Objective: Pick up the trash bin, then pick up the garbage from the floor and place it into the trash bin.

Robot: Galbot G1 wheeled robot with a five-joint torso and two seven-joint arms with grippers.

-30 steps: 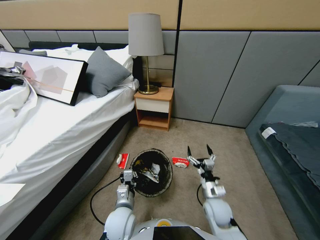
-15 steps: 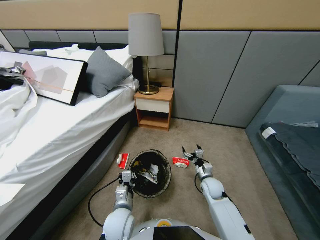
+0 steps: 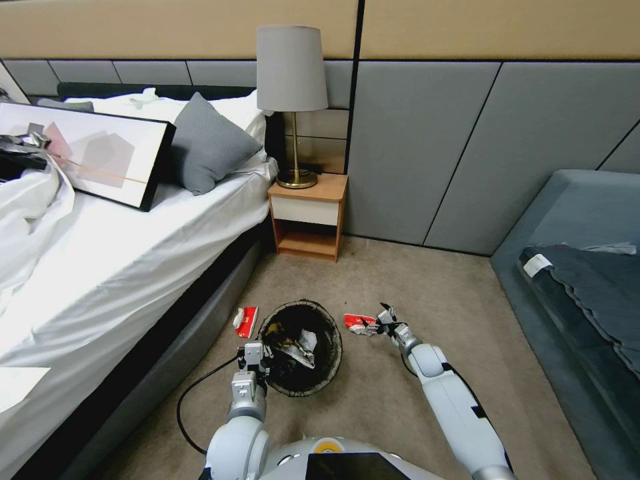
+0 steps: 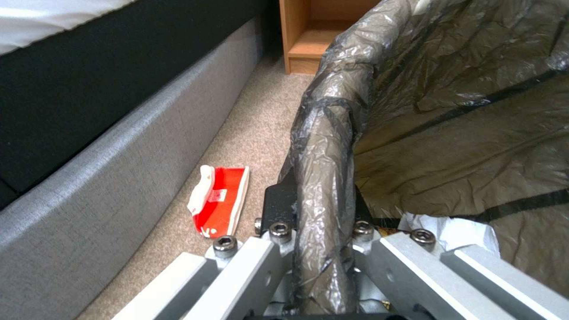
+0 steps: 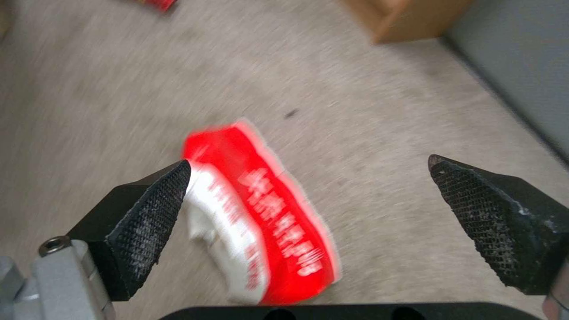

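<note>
Left gripper (image 3: 257,355) clamped the trash bin (image 3: 300,345) rim; right gripper (image 3: 377,323) was low over a red-and-white packet (image 3: 358,323).

Head view: bin sat on the carpet (image 3: 400,287) near the bed (image 3: 133,267), litter inside; packet just right of it, a second red packet (image 3: 247,321) on its left. Left wrist view: jaws pinched the bag-lined rim (image 4: 323,186), second packet (image 4: 218,203) on carpet beside the bed base. Right wrist view: jaws spread wide, packet (image 5: 261,218) between the fingertips (image 5: 155,209), one overlapping its edge in view.
</note>
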